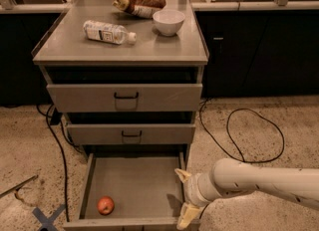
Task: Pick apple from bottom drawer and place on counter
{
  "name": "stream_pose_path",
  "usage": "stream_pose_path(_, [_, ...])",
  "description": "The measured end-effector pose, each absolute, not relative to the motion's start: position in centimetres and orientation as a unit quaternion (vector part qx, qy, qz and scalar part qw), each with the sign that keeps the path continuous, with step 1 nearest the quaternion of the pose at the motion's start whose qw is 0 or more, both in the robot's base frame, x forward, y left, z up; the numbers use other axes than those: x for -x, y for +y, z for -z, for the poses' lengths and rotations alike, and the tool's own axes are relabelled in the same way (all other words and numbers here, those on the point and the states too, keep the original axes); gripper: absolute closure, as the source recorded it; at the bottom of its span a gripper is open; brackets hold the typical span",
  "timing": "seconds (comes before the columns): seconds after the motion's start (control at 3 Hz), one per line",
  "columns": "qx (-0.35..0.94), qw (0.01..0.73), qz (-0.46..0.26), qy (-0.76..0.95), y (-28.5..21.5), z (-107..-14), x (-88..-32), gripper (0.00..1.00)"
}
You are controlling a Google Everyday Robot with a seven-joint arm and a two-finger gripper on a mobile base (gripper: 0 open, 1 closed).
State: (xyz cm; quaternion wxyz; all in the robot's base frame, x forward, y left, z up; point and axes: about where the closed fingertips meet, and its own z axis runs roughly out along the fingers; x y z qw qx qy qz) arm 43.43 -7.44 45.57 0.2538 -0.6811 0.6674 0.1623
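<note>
The apple [105, 205], small and red-orange, lies on the floor of the bottom drawer [134, 185], near its front left corner. The drawer is pulled out and open. My gripper [182, 196] hangs at the drawer's right wall, to the right of the apple and well apart from it. Its two pale fingers [182, 175] are spread wide and hold nothing. The counter [149, 48] is the grey top of the cabinet above.
On the counter lie a plastic water bottle [107, 32], a chip bag [141, 2] and a white bowl [168, 22]. The two upper drawers [124, 97] are partly open. Black cables [249, 135] run over the speckled floor on both sides of the cabinet.
</note>
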Motion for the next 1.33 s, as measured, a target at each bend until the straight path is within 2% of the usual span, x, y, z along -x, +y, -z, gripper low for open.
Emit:
stream_pose_path(0.33, [0.697, 0.276, -0.145, 0.646, -3.9, -42.1, -45.9, 0.00])
stream_pose_path(1.33, [0.690, 0.300, -0.151, 0.641, -3.7, -37.6, -47.0, 0.00])
